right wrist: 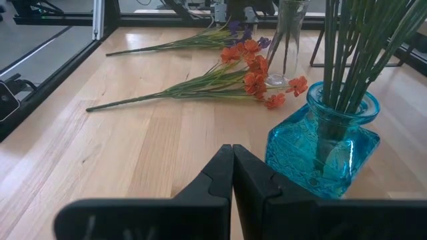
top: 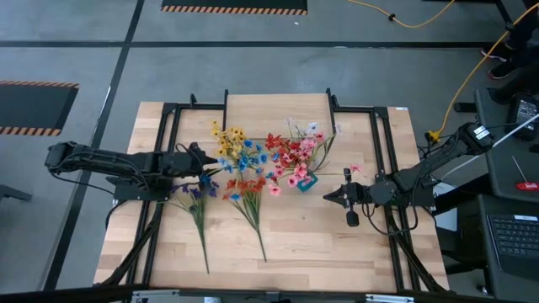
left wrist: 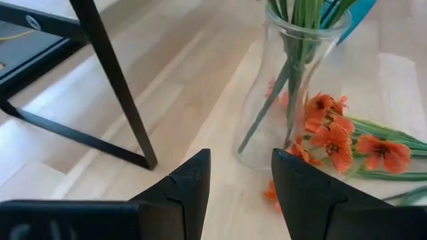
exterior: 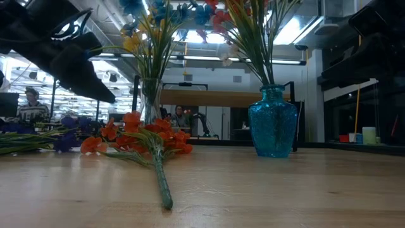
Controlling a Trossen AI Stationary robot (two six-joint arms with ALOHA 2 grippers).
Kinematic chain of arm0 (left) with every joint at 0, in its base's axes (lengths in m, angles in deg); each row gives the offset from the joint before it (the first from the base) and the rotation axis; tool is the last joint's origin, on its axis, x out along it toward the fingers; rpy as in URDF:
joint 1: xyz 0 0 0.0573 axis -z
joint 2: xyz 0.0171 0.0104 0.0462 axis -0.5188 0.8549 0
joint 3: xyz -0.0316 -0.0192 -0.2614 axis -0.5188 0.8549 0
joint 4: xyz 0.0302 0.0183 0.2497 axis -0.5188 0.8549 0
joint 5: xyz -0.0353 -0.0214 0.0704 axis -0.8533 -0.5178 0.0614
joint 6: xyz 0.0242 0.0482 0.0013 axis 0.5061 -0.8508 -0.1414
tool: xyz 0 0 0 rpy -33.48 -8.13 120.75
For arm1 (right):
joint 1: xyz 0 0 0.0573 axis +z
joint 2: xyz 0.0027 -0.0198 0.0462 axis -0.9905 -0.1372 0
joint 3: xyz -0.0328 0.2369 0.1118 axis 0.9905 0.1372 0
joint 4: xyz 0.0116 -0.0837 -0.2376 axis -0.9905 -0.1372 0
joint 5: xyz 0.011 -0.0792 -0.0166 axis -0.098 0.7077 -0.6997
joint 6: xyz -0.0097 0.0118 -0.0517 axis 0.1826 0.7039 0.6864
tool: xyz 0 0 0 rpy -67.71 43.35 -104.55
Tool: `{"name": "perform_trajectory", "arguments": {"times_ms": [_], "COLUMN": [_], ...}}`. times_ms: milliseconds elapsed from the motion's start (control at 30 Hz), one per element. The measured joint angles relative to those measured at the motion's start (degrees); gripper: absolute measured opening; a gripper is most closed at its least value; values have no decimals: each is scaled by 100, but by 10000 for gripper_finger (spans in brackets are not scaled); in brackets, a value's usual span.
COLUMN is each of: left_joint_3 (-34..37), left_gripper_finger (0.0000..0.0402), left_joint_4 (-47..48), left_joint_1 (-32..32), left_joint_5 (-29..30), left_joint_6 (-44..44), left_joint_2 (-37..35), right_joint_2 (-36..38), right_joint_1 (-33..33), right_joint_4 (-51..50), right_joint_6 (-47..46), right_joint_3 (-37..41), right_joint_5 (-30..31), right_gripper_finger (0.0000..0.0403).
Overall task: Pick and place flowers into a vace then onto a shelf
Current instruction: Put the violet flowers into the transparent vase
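A clear glass vase (left wrist: 293, 87) stands on the table and holds yellow and blue flowers (top: 232, 151). My left gripper (left wrist: 240, 180) hovers open just left of it, its fingers touching nothing. A blue glass vase (right wrist: 323, 153) holds red, pink and white flowers (top: 290, 156). My right gripper (right wrist: 232, 167) is shut with nothing in it, close to the blue vase's right side. An orange spray (top: 244, 189) and a purple spray (top: 195, 192) lie flat on the table, stems toward the near edge. The shelf (top: 278, 109) stands at the far middle.
Black metal rails (top: 164, 210) run along the table's left and right sides (top: 389, 168). The shelf's black leg (left wrist: 113, 80) stands close to the left gripper. Bare wood lies at the near right (top: 320, 244). A person (exterior: 31, 101) sits in the room behind.
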Motion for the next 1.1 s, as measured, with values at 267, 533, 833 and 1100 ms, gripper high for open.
{"name": "perform_trajectory", "arguments": {"times_ms": [267,533,833,1100], "left_joint_3": [0,0,-217,-996], "left_gripper_finger": [152,152,152,126], "left_joint_4": [552,873,818,1729], "left_joint_1": [0,0,0,0], "left_joint_5": [450,393,372,401], "left_joint_6": [87,295,188,326], "left_joint_2": [0,0,-24,-24], "right_joint_2": [-1,-1,-1,0], "right_joint_1": [2,0,1,1], "right_joint_4": [0,2,2,2], "right_joint_6": [0,-2,-2,-3], "right_joint_3": [0,0,0,0], "right_joint_5": [1,0,2,2], "right_gripper_finger": [14,14,14,14]}}
